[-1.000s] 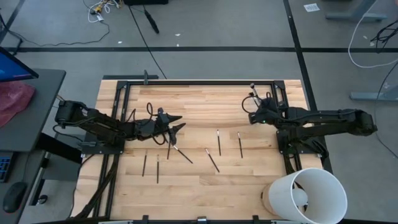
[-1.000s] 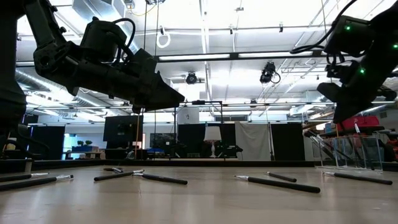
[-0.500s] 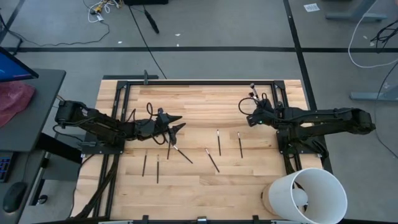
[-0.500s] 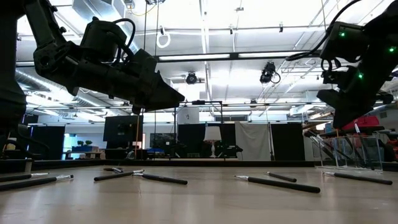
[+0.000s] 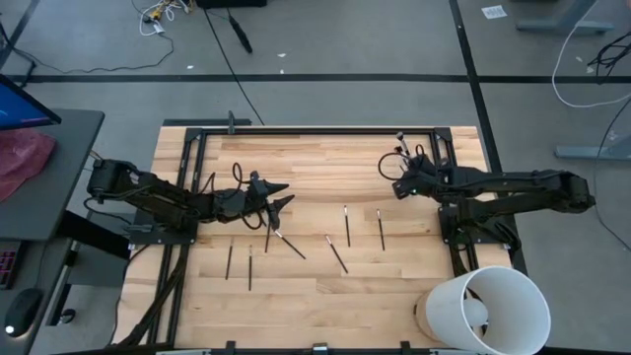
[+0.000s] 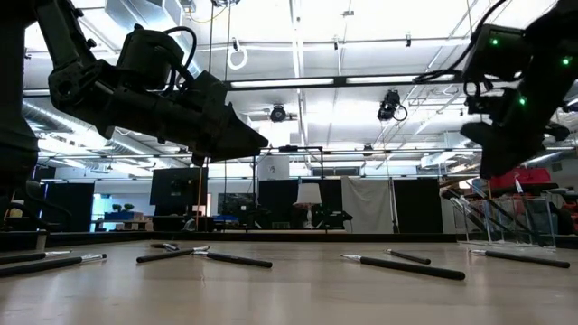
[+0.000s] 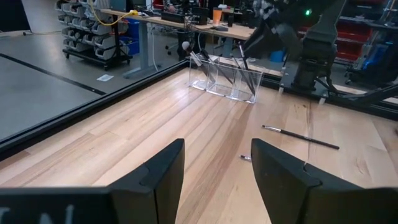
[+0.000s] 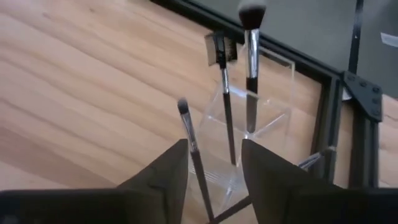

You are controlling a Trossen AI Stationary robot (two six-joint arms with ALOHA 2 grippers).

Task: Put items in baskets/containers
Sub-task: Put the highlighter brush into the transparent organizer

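The clear container [image 8: 268, 93] stands by the table's far right frame, also seen in the left wrist view [image 7: 224, 81]. Four brushes stand in it: a fluffy-headed one [image 8: 251, 68], a flat-headed one [image 8: 224, 99], a small one [image 8: 190, 134] and another leaning to the side. My right gripper [image 8: 214, 146] hangs open just above it [image 5: 396, 179], the small brush's shaft rising between its fingers. Several brushes lie flat on the table's middle [image 5: 346, 225] [image 5: 336, 253] [image 5: 249, 266]. My left gripper [image 5: 278, 202] waits open above the table's left half, nothing between its fingers [image 7: 217, 155]. My right gripper is open around the small brush's shaft [image 8: 198, 168], which runs close along one finger [image 8: 174, 174]. I cannot tell whether that finger touches it. The brush stands tilted with its lower end inside the container.
A large white bucket [image 5: 488, 311] stands upright at the near right corner. A black metal frame [image 5: 315, 130] runs around the table's edges. The brushes on the table [image 5: 289, 242] lie between the two arms, several of them close under my left gripper.
My right gripper has opened above the clear container while staying almost in place; the small brush now stands in the container.
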